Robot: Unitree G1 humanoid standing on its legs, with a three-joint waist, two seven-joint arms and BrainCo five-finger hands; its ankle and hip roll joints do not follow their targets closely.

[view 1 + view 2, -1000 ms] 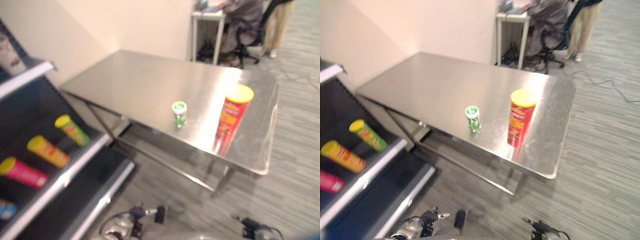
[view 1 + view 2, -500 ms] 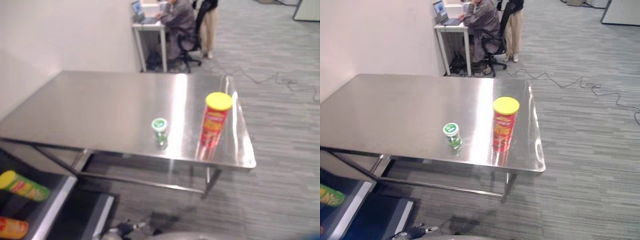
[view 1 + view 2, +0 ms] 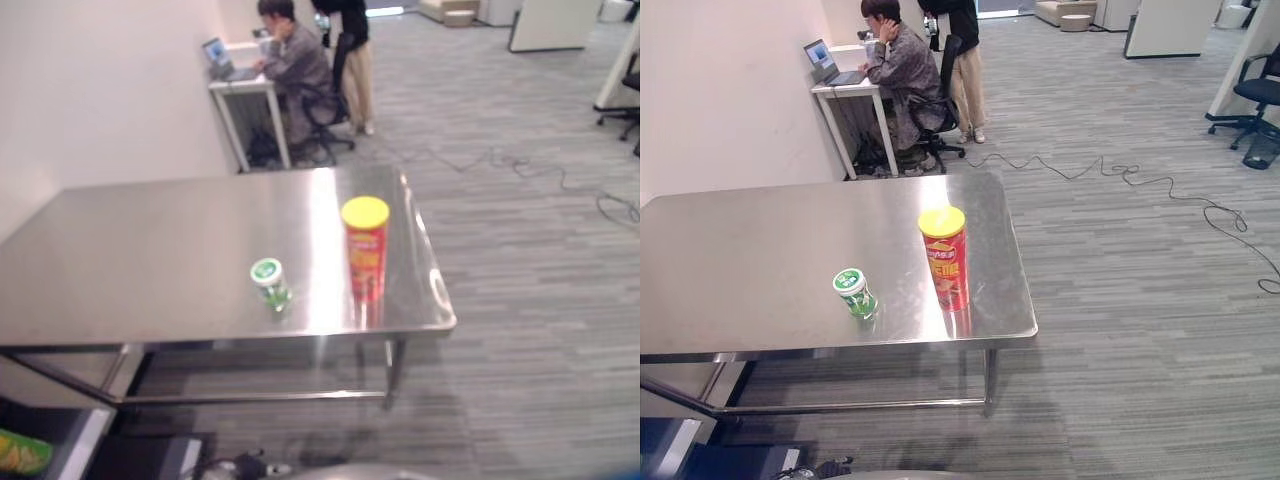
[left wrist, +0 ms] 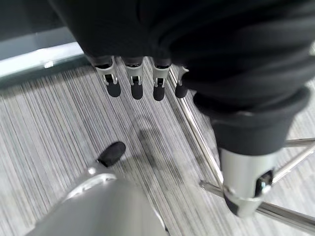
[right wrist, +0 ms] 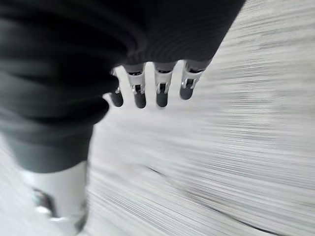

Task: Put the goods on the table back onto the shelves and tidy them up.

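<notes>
A red canister (image 3: 365, 250) with a yellow lid stands upright near the right end of the steel table (image 3: 150, 260). A small jar with a green lid (image 3: 270, 283) stands to its left, close to the table's front edge. Both hang-down hands are away from the table. In the left wrist view my left hand (image 4: 137, 83) has straight fingers above the carpet and holds nothing. In the right wrist view my right hand (image 5: 140, 91) is likewise open and empty over the floor.
A corner of the dark shelf (image 3: 90, 450) shows at the lower left, with a green canister (image 3: 20, 452) lying on it. Behind the table a person sits at a white desk (image 3: 845, 90) and another stands. A cable (image 3: 1140, 180) runs across the carpet; an office chair (image 3: 1255, 95) stands far right.
The camera has swung right, so the shelf with its canisters has slid out at the left. The canister and jar have not moved on the table.
</notes>
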